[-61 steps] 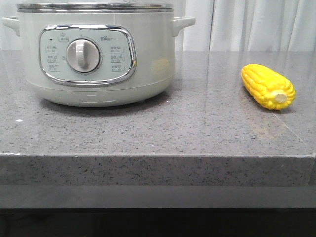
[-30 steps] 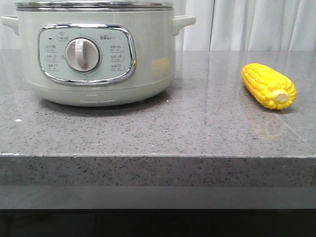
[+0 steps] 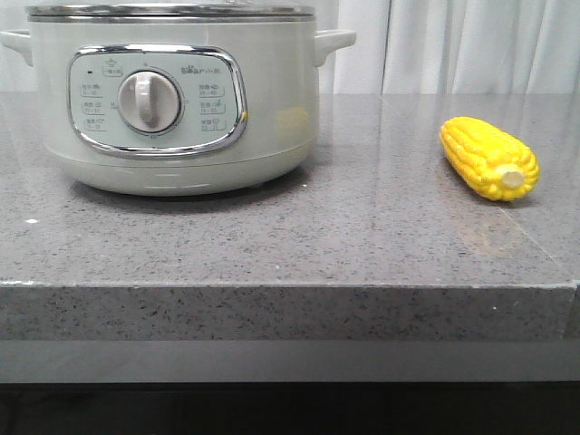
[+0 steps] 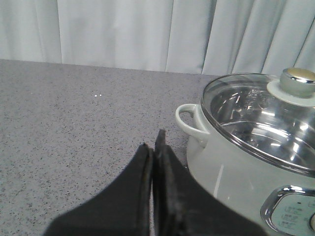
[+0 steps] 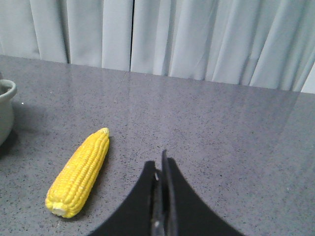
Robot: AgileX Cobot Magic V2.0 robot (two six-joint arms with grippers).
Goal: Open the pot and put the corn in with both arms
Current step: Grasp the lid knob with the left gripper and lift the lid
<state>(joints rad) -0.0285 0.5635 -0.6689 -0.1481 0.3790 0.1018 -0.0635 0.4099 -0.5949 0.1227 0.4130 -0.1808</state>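
Note:
The pale grey-green pot (image 3: pixel 181 100) stands at the left of the grey stone counter, its glass lid (image 4: pixel 266 118) with a round knob (image 4: pixel 298 78) closed on it. The yellow corn (image 3: pixel 489 159) lies at the right, stub end toward the front edge. Neither gripper shows in the front view. My left gripper (image 4: pixel 153 147) is shut and empty, above the counter beside the pot's side handle (image 4: pixel 189 123). My right gripper (image 5: pixel 160 164) is shut and empty too, with the corn (image 5: pixel 81 172) lying off to one side of it.
The counter's front edge (image 3: pixel 290 285) runs across the front view below the pot and corn. White curtains (image 3: pixel 453 45) hang behind the counter. Bare counter (image 3: pixel 381 190) lies between pot and corn.
The front view has shifted by a few pixels; pot and corn keep their places on the counter.

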